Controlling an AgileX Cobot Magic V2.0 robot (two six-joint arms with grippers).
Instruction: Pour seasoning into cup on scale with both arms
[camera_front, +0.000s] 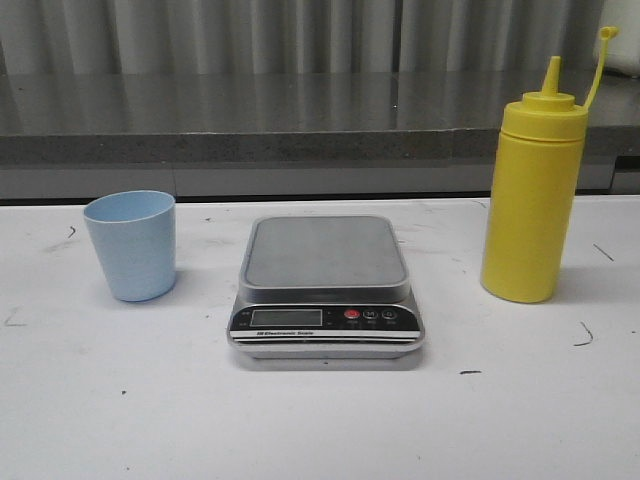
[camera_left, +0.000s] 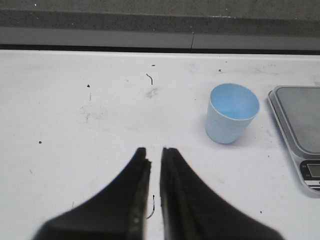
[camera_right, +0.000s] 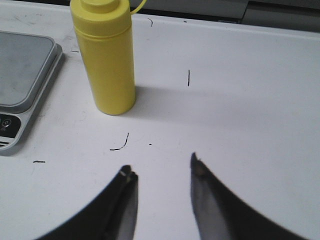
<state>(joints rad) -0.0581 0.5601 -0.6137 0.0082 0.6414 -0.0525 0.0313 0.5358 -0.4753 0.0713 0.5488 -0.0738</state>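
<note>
- Front view: you are looking at a white table (camera_front: 320, 420) with three things standing in a row near its far edge. The cup (camera_front: 131, 245) is sitting upright toward the left edge, the scale (camera_front: 325, 290) is lying in the middle with its steel platform bare, and the seasoning bottle (camera_front: 532, 200) is standing upright toward the right edge, its cap strap sticking up beside the nozzle. Neither arm is showing here.
- Left wrist view: your left gripper (camera_left: 155, 165) is hovering over bare table with its jaws nearly together, only a thin slit between them, holding nothing. The cup is standing apart from it, just beside the scale's edge.
- Right wrist view: your right gripper (camera_right: 161, 172) is hanging with its jaws partly spread, a moderate gap, empty. The bottle is standing ahead of it, close to the scale's corner.
- Risks, as I am judging them: the cup is not yet on the scale, so pouring now would be missing the weighing. The left jaws are looking too narrow to take the cup; pushing in like that would likely be tipping it or shoving it into the scale. The right gap is looking slimmer than the bottle, which is tall and could topple if nudged. Squeezing hard could be spurting seasoning out early.
</note>
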